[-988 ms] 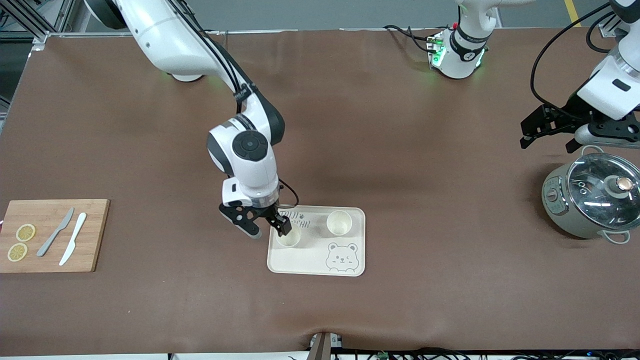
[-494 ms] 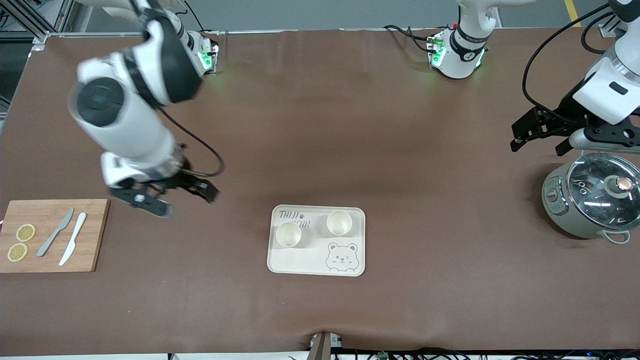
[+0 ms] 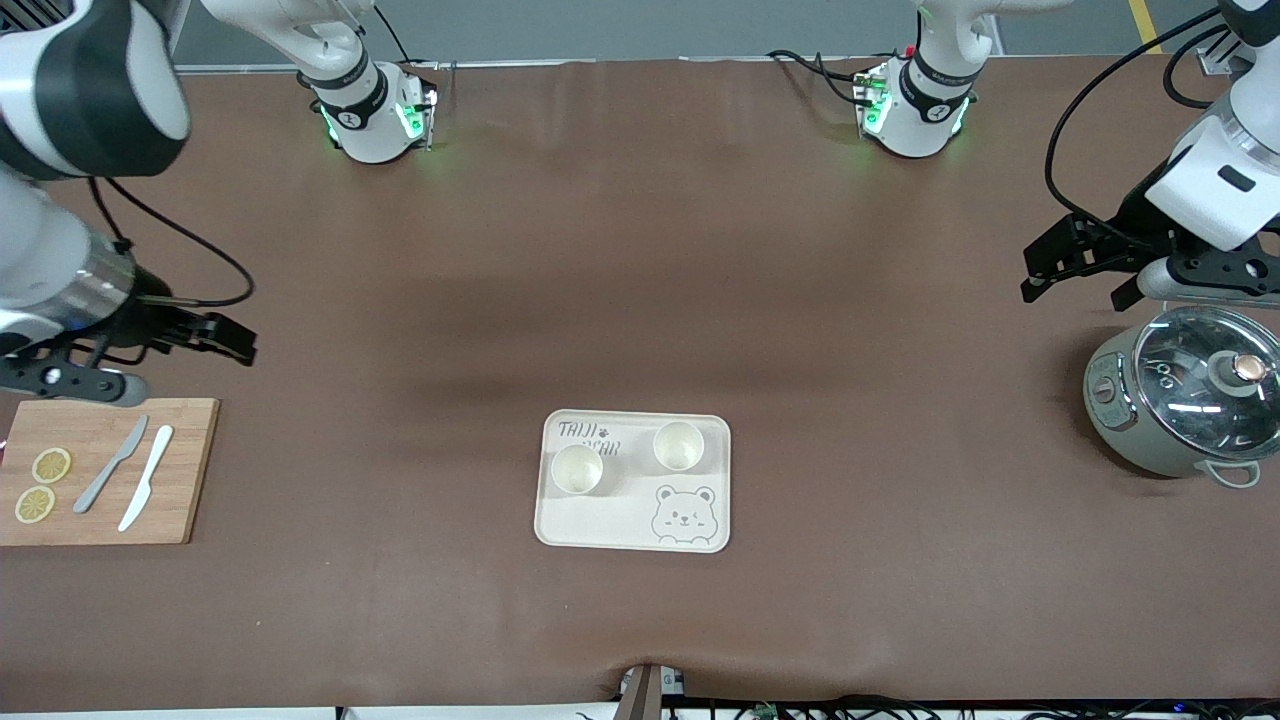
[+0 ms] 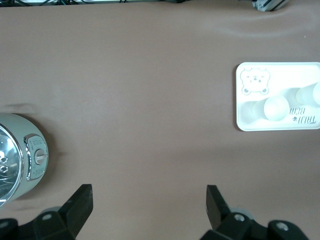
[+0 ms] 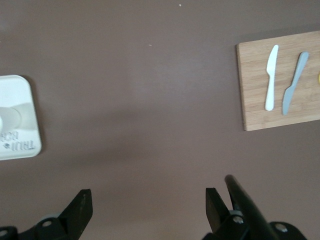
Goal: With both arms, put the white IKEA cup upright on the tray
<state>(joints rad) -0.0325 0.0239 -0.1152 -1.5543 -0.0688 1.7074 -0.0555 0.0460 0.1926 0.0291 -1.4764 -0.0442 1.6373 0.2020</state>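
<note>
Two white cups (image 3: 577,470) stand upright on the tray (image 3: 600,527), partly hiding its lettering, while the left gripper (image 3: 1085,275) and the right gripper (image 3: 160,365), both released and empty, hang over the surface (image 3: 640,250).

A brown mat is spread over the whole tabletop (image 3: 640,250), lit evenly and creased near its front edge. Above the tabletop a grey floor (image 3: 650,25) with a yellow stripe (image 3: 1141,22) is seen, and aluminium framing (image 3: 60,45) stands at one corner

2 glossy white arms (image 3: 60,230), black joint bands (cables too), black tools.
</note>
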